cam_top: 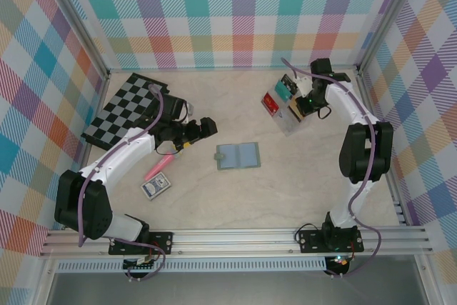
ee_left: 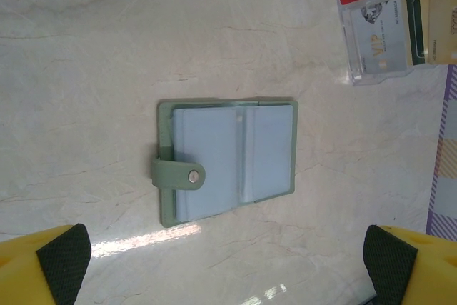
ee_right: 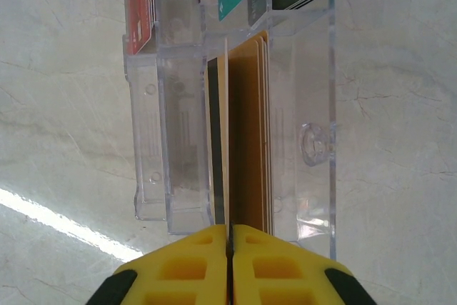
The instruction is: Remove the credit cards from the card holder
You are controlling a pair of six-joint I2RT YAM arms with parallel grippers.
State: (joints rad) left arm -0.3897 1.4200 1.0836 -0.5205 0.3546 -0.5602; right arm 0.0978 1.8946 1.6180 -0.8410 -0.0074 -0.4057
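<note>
The card holder [cam_top: 238,156] lies open and flat at mid-table. In the top view its long axis runs left to right, with the strap tab at its left end. The table [cam_top: 285,198] is pale and marble-look, and the walls [cam_top: 214,12] are pastel plaid. The left gripper [ee_left: 227,262] hangs near the holder with its fingers wide. The right gripper [ee_right: 230,232] pinches one of the cards [ee_right: 250,141] standing in the clear tray [ee_right: 314,141].

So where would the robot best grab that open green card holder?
Probably at the edge with the snap strap, coming straight down from above. The card holder lies open and flat on the table, so only that strap and rim offer something to pinch.
</note>
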